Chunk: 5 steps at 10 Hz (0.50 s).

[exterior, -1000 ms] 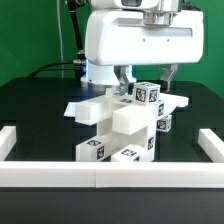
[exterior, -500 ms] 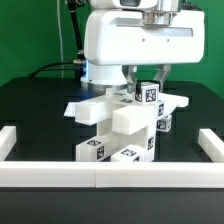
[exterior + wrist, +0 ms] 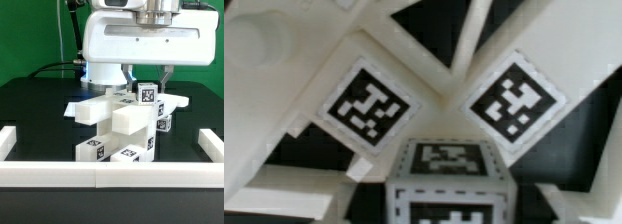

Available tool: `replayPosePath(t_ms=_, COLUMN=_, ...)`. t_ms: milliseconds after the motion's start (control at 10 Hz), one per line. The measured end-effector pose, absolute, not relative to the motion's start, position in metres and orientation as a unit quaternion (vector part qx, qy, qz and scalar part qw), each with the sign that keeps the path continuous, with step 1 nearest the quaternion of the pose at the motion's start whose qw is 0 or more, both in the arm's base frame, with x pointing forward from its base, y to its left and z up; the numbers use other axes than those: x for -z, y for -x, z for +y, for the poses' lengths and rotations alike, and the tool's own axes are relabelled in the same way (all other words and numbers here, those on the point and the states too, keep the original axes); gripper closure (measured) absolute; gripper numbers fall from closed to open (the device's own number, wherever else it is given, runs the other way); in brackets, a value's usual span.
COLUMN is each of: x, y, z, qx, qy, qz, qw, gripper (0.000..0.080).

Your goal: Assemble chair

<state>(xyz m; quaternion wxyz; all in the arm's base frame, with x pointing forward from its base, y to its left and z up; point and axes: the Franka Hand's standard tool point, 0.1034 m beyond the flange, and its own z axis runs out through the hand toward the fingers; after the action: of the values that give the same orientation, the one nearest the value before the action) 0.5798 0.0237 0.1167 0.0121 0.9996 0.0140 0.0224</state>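
Gripper (image 3: 147,82) is parked straight above the half-built chair (image 3: 112,128), which sits mid tabletop (image 3: 35,110) just behind the white border rail (image 3: 60,172). The bit that matters is the tagged block (image 3: 148,94) at the very top of the stack. It's directly under the wrist, slotted between the two jaws, one on each of its sides. From the exterior view they look pinched onto its upper end rather than hanging loose, so I'd call it clamped on that block. The wrist view agrees on the lineup: the block (image 3: 446,165) is dead centre, with two more tagged faces of chair parts fanning out beyond it. It's too close and blurry to show the contact itself, though. As far as I can tell the block is a cube, with no long axis, and its lower end is in view, resting on top of the other white pieces. My guess is whatever comes next is a straight vertical move, and any sideways drift would nudge the slabs underneath.
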Motion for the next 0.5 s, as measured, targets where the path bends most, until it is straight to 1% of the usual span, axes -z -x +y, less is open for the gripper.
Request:
replayPosePath(t_ms=400, x=-0.1167, y=-0.5798, z=0.0241, qx=-0.024, qy=-0.993, qz=-0.119, qw=0.009, gripper=0.0512)
replayPosePath(t_ms=500, x=-0.1166, y=-0.5797, z=0.0252, qx=-0.024, qy=-0.984, qz=-0.178, qw=0.005, gripper=0.0512)
